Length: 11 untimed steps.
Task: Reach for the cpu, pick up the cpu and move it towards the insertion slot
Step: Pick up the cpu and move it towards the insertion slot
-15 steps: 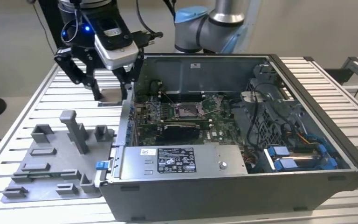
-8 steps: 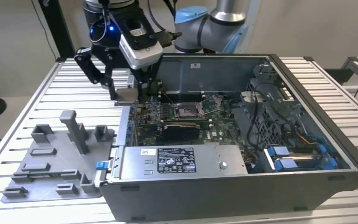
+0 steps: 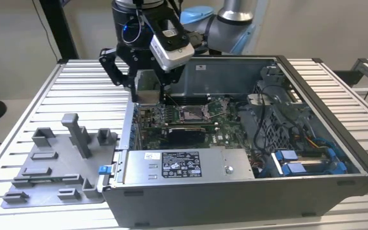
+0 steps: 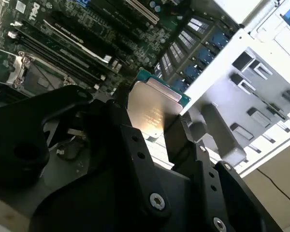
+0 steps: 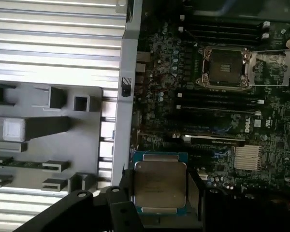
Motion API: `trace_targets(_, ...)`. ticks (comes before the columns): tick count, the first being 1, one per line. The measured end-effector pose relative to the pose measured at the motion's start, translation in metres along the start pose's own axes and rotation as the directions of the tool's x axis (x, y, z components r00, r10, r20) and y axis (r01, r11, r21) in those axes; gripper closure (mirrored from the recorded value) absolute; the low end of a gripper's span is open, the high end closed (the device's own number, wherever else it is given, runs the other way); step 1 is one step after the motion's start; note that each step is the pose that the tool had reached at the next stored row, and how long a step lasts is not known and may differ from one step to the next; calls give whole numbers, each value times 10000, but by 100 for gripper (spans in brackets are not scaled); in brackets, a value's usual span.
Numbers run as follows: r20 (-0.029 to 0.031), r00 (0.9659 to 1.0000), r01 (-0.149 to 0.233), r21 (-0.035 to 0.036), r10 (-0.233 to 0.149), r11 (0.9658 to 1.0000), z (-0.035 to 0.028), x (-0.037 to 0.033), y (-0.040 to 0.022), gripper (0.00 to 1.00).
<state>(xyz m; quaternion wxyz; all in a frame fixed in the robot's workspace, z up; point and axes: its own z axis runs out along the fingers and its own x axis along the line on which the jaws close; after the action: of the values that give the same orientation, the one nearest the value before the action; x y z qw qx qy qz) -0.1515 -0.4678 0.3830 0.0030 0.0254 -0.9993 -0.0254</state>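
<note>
The black jaws are clamped on the small flat square silvery cpu (image 5: 159,181), gripping two opposite edges. They hold it in the air over the green board, just inside the wall of the open grey metal computer case (image 3: 235,191) on the exterior view's left. The insertion slot (image 5: 224,67), a square socket with a shiny metal frame and dark centre, lies further in, apart from the chip. The case stands on a ribbed pale metal surface (image 3: 88,91). A grey plastic tray with upright posts (image 3: 50,167) lies just beside it on the exterior view's left. Behind is a plain beige wall (image 3: 17,38).
</note>
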Motion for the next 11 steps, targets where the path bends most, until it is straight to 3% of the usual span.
trace_targets(11, -2, 10000, 34, 0, -34, 10000, -2, -377, -19, 100)
